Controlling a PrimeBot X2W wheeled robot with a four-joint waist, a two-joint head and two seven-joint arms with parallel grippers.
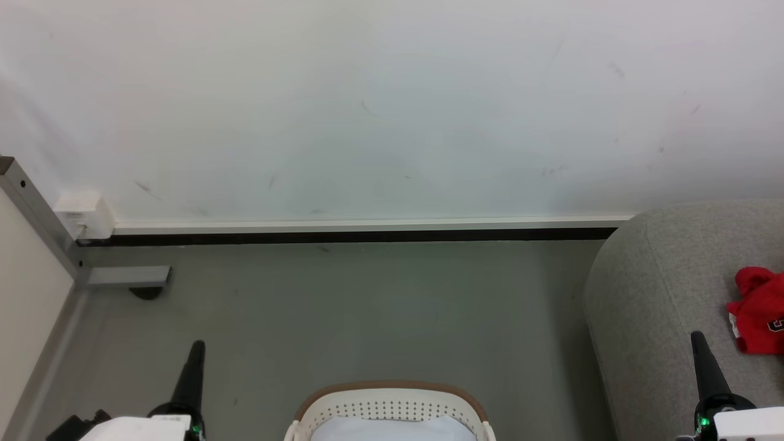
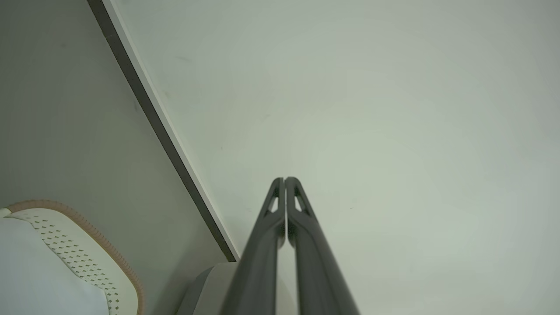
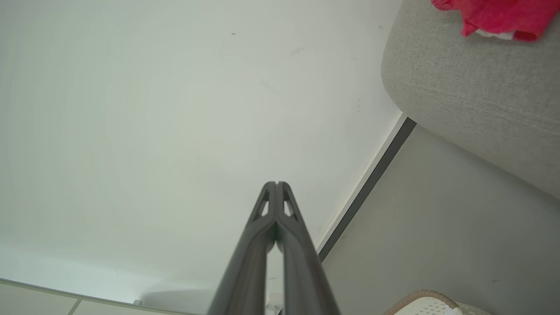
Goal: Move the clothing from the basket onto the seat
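Dark-fingered left gripper (image 1: 196, 350) and right gripper (image 1: 697, 338) are both pinched closed, empty. Crumpled bright red clothing (image 1: 762, 309) lies on the light grey fabric seat (image 1: 655, 294) at three o'clock. The cream perforated plastic basket (image 1: 392, 409) sits at six, something pale inside, I think.

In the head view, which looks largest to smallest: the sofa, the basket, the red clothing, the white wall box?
1. sofa
2. basket, cut by the bottom edge
3. red clothing, cut by the right edge
4. white wall box
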